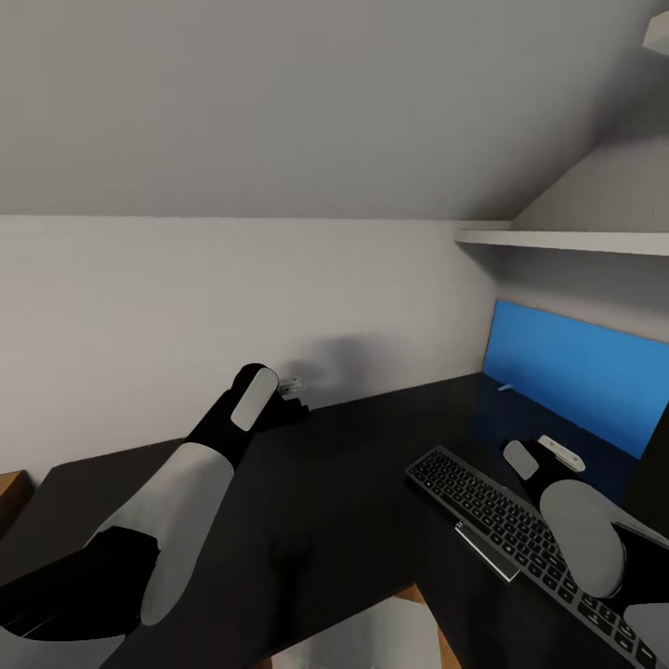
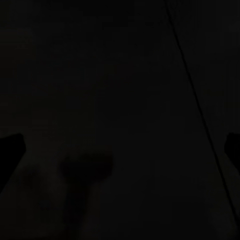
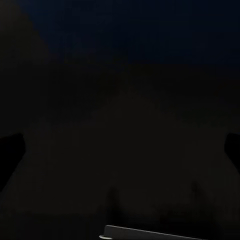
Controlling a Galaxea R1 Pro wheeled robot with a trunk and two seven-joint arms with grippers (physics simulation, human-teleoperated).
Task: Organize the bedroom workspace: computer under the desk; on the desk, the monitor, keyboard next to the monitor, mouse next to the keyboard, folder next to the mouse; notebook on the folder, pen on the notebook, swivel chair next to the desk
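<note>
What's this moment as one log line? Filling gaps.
keyboard: on desk beside monitor | both end effectors: empty, over desk

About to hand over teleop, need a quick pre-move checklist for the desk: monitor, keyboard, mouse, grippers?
1. Monitor on desk: ok.
2. Keyboard on desk beside monitor: ok.
3. Mouse next to keyboard: cannot tell.
4. Left gripper empty: ok, fingertips wide apart in the left wrist view, nothing between.
5. Right gripper empty: ok, open above desk between keyboard and monitor.
6. Folder, notebook, pen stacked on desk: cannot tell.
</note>
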